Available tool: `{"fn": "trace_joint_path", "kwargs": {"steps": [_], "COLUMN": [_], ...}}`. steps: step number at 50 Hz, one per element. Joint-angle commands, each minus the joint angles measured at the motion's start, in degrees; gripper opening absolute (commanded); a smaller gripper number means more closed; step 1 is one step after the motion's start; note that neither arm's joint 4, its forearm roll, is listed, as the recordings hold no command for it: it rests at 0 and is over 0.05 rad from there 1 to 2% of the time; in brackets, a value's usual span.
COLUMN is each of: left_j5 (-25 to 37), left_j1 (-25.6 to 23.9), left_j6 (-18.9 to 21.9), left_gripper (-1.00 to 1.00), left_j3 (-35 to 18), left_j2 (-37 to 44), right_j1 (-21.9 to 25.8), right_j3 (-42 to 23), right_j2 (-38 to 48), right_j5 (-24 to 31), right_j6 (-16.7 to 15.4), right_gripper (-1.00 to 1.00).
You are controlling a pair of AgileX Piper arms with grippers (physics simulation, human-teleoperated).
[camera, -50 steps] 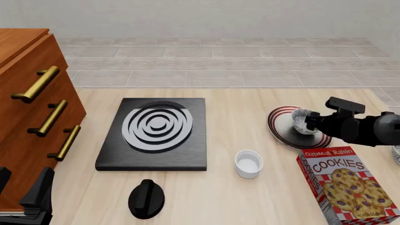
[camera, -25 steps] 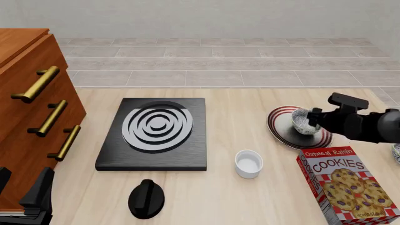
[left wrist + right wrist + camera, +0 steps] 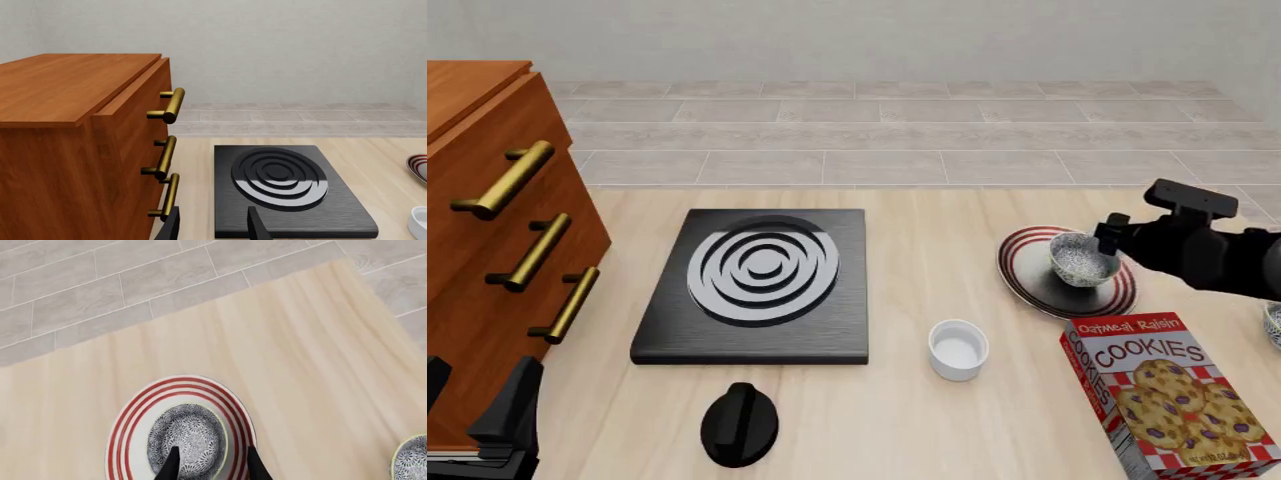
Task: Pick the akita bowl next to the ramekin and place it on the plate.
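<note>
Up front, the front view shows one akita bowl [image 3: 1082, 260] sitting upright on the one plate [image 3: 1025, 275], at the desk's [image 3: 934, 215] right side. The right tool [image 3: 1112, 236] hangs at the bowl's far right rim; whether it touches cannot be told from here. One ramekin [image 3: 958, 349] stands alone nearer the camera, well apart from the plate. One black burner slab [image 3: 757, 283] lies mid-desk, with one black knob [image 3: 741, 423] in front of it. One cookie box [image 3: 1168, 395] lies at the right, just beside the plate. A wooden cabinet [image 3: 487, 250] with three brass handles stands at the left, and the left tool [image 3: 487, 425] sits low before it.

From the left wrist, the left tool [image 3: 212, 226] shows two fingers spread with nothing between them, facing the cabinet [image 3: 73, 150] and burner slab [image 3: 283, 187].

From the right wrist, the right tool [image 3: 210, 465] shows two fingers spread over the akita bowl [image 3: 187, 436], which rests inside the plate's [image 3: 127, 440] red rings. A second speckled bowl [image 3: 410, 462] peeks in at the picture's edge.
</note>
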Motion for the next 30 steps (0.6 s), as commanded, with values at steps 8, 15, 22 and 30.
{"fn": "trace_joint_path", "kwargs": {"steps": [8,15,22,30], "left_j5": [0.0,0.0,0.0,0.0], "left_j1": [0.0,0.0,0.0,0.0], "left_j6": [0.0,0.0,0.0,0.0], "left_gripper": [1.00,1.00,1.00,1.00], "left_j3": [0.0,0.0,0.0,0.0], "left_j2": [0.0,0.0,0.0,0.0], "right_j1": [-0.2,-0.1,-0.1,-0.3], "right_j3": [1.9,2.5,3.1,3.9], "right_j2": [-5.7,-7.9,-9.8,-12.3], "right_j5": [1.7,2.7,3.4,4.3], "right_j6": [0.2,0.5,0.6,0.9], "right_gripper": [1.00,1.00,1.00,1.00]}}
